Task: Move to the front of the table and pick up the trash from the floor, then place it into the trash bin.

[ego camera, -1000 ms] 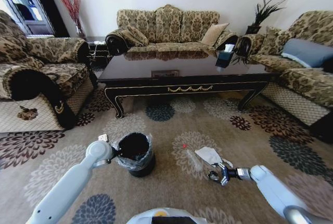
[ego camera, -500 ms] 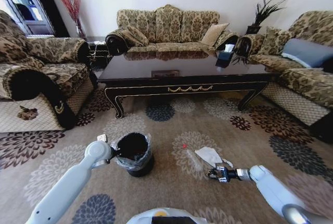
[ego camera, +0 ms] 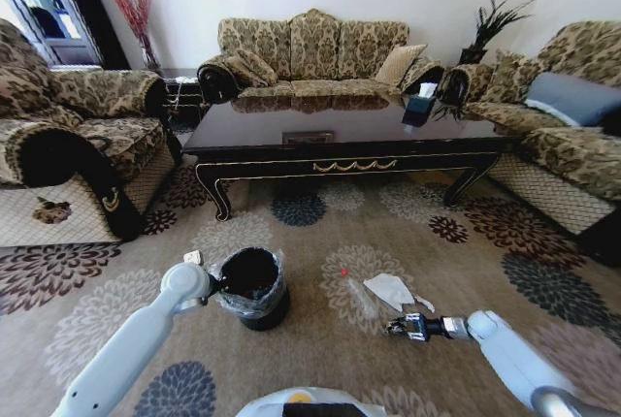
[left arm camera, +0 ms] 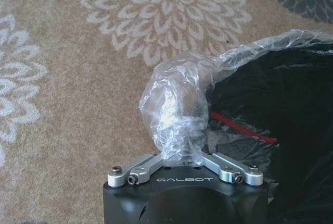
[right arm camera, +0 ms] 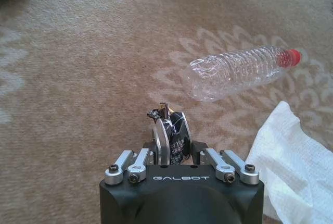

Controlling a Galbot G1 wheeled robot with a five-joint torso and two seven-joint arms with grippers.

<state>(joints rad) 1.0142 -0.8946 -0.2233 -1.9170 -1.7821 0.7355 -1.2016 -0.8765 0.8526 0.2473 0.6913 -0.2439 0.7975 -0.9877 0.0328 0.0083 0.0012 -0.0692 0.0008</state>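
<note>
Light: bright, even daylight
Glare: sofas mirrored in the glossy table (ego camera: 349, 131)
Edges: head view bends outward
Focus: sharp, no blur

pale grey arms; black "galbot" wrists

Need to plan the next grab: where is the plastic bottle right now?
The bottle lies on the carpet right of the trash bin, beside the white paper, just ahead of the right gripper.

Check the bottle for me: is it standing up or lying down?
Lying down. The bottle rests on its side on the carpet, red cap on, beside the white paper, ahead of the right claw.
</note>
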